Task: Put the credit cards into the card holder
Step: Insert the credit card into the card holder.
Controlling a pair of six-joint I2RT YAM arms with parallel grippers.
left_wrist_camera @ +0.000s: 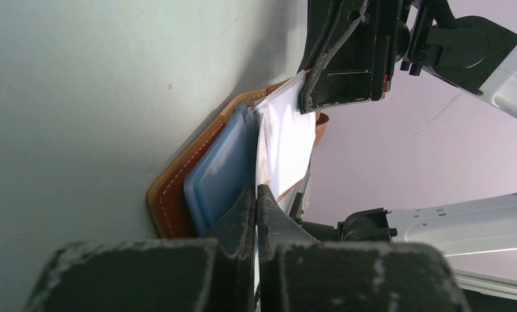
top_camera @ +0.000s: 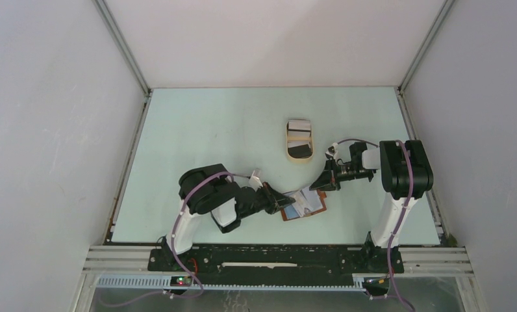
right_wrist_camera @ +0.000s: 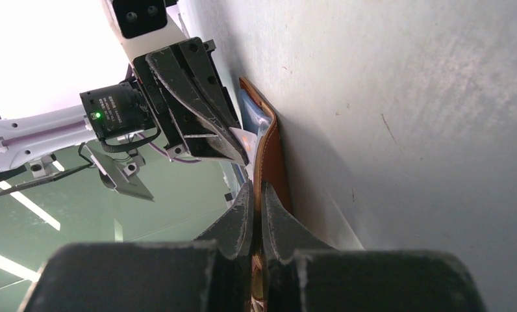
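The reddish-brown card holder (top_camera: 288, 214) lies open near the table's front, with a pale blue card (left_wrist_camera: 220, 170) and a white card (left_wrist_camera: 287, 133) on its inner face. My left gripper (top_camera: 283, 201) reaches in from the left. Its jaws are shut on the near edge of the white card, which slants up from the holder. My right gripper (top_camera: 320, 184) comes from the right and is shut on the holder's stitched leather edge (right_wrist_camera: 269, 153). In the right wrist view the left gripper (right_wrist_camera: 242, 155) pinches the white card just above the holder.
A tan oval tray (top_camera: 287, 140) stands behind the holder, with a light card (top_camera: 299, 125) and a black card (top_camera: 299, 151) in it. The two arms meet closely over the holder. White walls enclose the pale green table (top_camera: 197, 130) on three sides.
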